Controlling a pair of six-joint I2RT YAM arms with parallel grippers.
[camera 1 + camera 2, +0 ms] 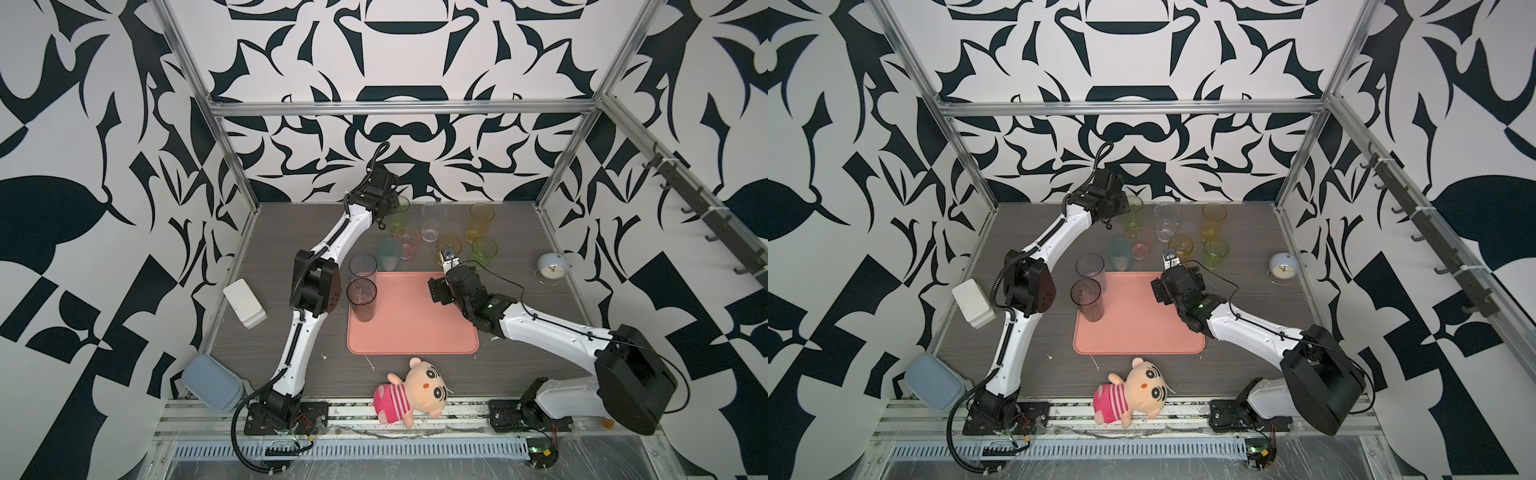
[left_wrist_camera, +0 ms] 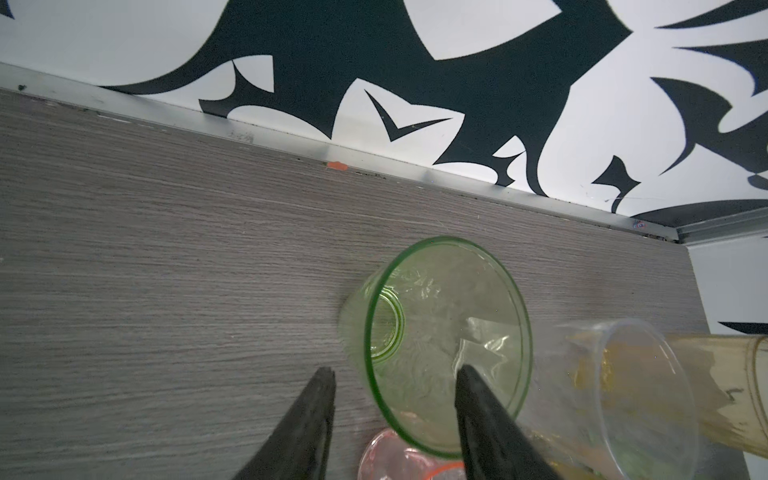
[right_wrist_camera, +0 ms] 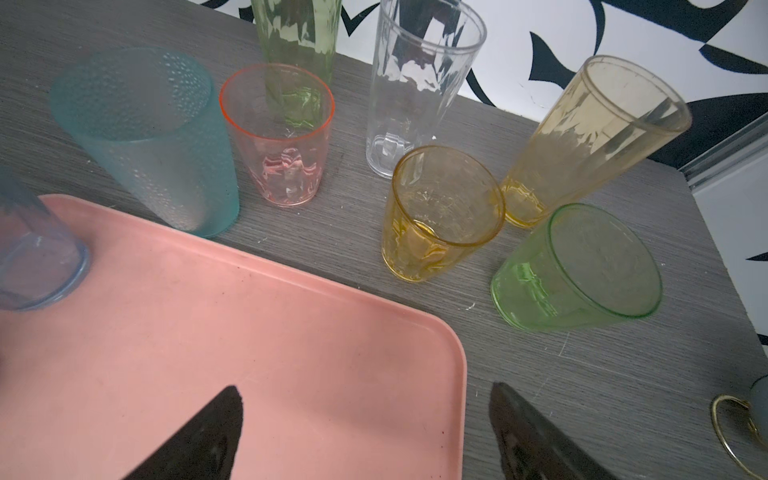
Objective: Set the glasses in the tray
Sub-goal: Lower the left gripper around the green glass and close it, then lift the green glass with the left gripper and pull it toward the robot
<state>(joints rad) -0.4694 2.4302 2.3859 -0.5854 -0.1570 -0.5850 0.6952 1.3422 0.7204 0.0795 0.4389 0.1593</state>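
**Left jaws straddle the tall green tumbler's rim; right jaws gape at the tray's corner**

The left jaws stand apart, set at the mouth of the tall see-through green tumbler [image 2: 449,340] on the grey wood-grain table [image 1: 519,232]. In the left wrist view one finger lies outside the tumbler's wall, with a strip of table showing between them. The other finger lies over its mouth. The near rim runs between the two and is not pinched. Close under those jaws, nearer the wrist, is the short pink tumbler [image 2: 399,457]. Beside them is the tall clear tumbler [image 2: 623,395].

The right jaws are spread wide with nothing between them. One finger hangs over the far corner of the flat salmon-pink rectangular tray [image 3: 249,353], the other over bare table just off its rim. Straight ahead of them stands the short amber tumbler [image 3: 440,216]. The short green tumbler [image 3: 577,266] is beside it and the tall yellow tumbler [image 3: 594,137] beyond. The frosted teal tumbler [image 3: 153,137] stands on the table just beside the tray's rim.

Two tumblers stand in the tray, well apart from both pairs of jaws: the tall blue-grey tumbler [image 1: 363,266] and the tall smoky tumbler [image 1: 362,299], side by side.
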